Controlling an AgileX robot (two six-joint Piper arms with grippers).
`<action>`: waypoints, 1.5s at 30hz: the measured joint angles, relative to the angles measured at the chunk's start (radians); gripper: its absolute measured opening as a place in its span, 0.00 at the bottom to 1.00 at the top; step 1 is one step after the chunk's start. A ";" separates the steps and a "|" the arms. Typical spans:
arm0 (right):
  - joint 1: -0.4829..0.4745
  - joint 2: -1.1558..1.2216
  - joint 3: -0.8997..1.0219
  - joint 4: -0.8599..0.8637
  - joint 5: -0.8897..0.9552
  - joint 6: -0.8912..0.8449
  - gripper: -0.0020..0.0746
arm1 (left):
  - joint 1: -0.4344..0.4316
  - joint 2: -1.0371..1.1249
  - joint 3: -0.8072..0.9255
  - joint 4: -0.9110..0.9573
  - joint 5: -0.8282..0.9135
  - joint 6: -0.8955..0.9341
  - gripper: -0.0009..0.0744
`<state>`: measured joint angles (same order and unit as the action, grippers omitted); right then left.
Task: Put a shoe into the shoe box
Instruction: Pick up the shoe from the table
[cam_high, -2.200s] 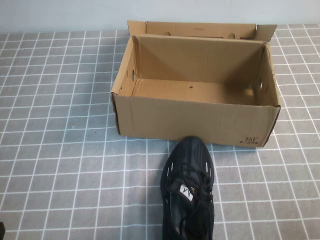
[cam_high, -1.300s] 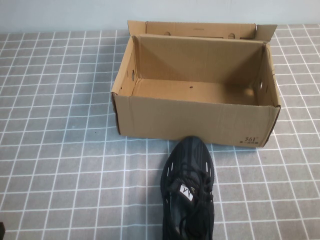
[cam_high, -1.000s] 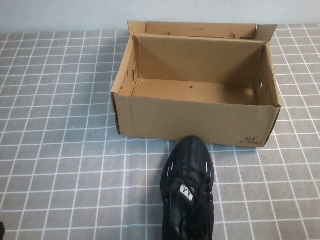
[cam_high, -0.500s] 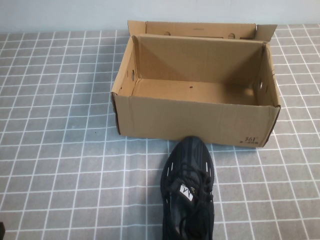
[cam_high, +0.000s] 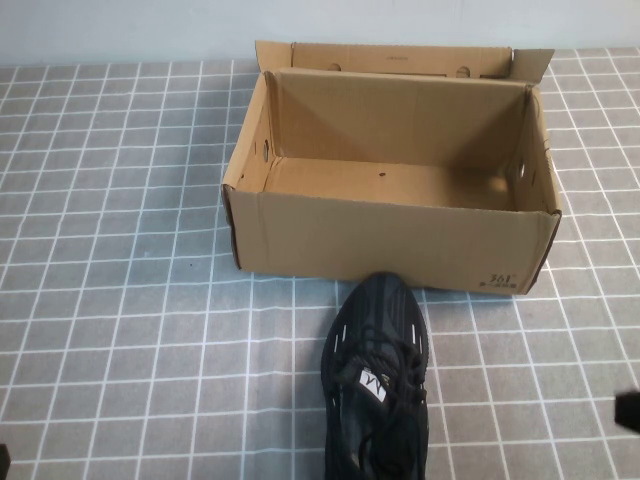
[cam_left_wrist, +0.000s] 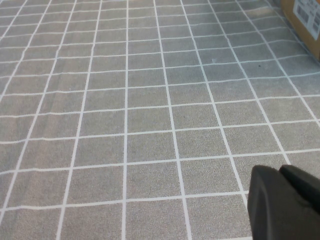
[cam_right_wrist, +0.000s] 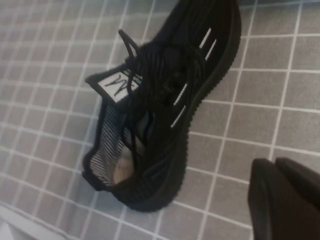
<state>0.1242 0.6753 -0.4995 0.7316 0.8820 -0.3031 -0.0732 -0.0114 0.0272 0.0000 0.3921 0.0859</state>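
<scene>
1. On the grey tiled table (cam_high: 120, 300), high view: an open cardboard shoe box (cam_high: 390, 245) stands upright at centre, its lid flap folded back behind the far wall and its interior bare. A printed mark sits on the front wall near its right corner.
2. High view, continued: a black shoe (cam_high: 377, 385) lies on the table just in front of the box, toe pointing at the front wall and close to it, heel running off the near edge. The front wall stands between the shoe and the box interior.
3. High view, margins: the right gripper (cam_high: 628, 410) shows only as a dark sliver at the right edge, well apart from the shoe; the left gripper (cam_high: 4, 462) is a dark corner at the lower left edge.
4. Left wrist view: the left gripper (cam_left_wrist: 285, 202) hangs over bare tiles, its two dark fingers pressed together and holding nothing. A corner of the box (cam_left_wrist: 302, 17) with a label shows at the frame edge.
5. Right wrist view: the right gripper (cam_right_wrist: 282, 197) sits near the shoe (cam_right_wrist: 160, 100), apart from it, fingers together and empty. The white tongue tag (cam_right_wrist: 117, 85), laces and open collar are visible.
</scene>
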 joint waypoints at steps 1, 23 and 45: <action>0.000 0.057 -0.039 -0.011 0.019 -0.027 0.01 | 0.000 0.000 0.000 0.000 0.000 0.000 0.01; 0.750 0.716 -0.687 -0.518 0.137 -0.004 0.21 | 0.000 0.000 0.000 0.000 0.000 0.000 0.01; 0.797 1.047 -0.854 -0.988 0.116 0.209 0.59 | 0.000 0.000 0.000 0.000 0.000 0.000 0.01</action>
<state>0.9214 1.7219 -1.3536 -0.2564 0.9982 -0.0944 -0.0732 -0.0114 0.0272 0.0000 0.3921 0.0859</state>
